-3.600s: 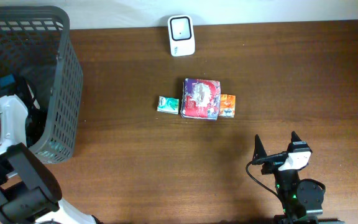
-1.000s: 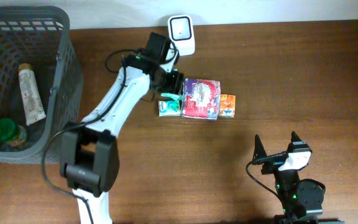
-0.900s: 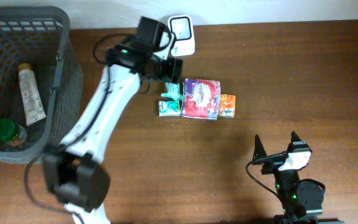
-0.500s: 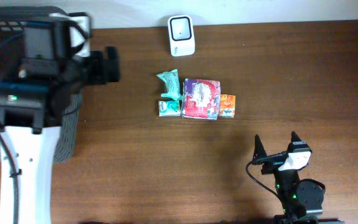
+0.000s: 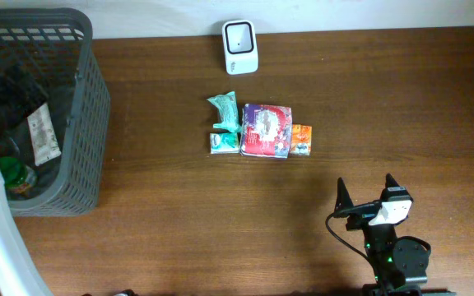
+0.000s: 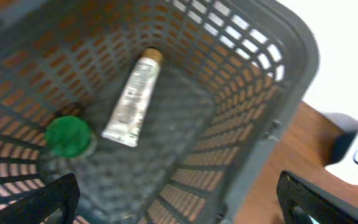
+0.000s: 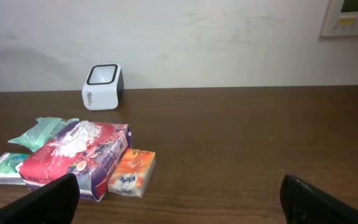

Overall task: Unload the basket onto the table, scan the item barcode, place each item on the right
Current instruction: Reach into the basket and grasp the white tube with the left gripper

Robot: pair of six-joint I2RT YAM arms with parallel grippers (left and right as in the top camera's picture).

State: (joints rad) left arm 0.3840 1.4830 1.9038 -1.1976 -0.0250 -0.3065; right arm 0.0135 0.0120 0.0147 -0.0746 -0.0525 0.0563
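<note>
1. The left gripper [image 6: 178, 186] hovers above the basket [image 6: 278, 81] with its jaws spread wide and nothing between them. The right gripper [image 7: 179, 183] is parked low at the near edge of the table [image 5: 385, 107], equally wide open and empty.
2. The likely next item is in the basket: a tube [image 6: 132, 99] lying flat on the floor, with a green-lidded jar [image 6: 67, 135] just beside its lower end. I judge the tube the easier pick, since it lies in the open.
3. Descend straight down over the middle of the tube, well clear of the basket walls, and turn the wrist so the jaws close across its narrow width, not along its length.
4. Stay off the end nearest the jar, so that a finger does not knock or trap the jar as well.
5. Close gently: a tube will probably squash or slide if pinched hard.
6. Lift vertically until clear of the rim before swinging right, or the tube may catch on the mesh.
7. The scanner [image 5: 240, 47] stands at the far edge of the table, well apart from the basket, its window facing up. Where the barcode sits cannot be told from here, so hold the tube above the window and roll it slowly.
8. Keep clear of the cluster of packs [image 5: 266, 130] lying in front of the scanner.
</note>
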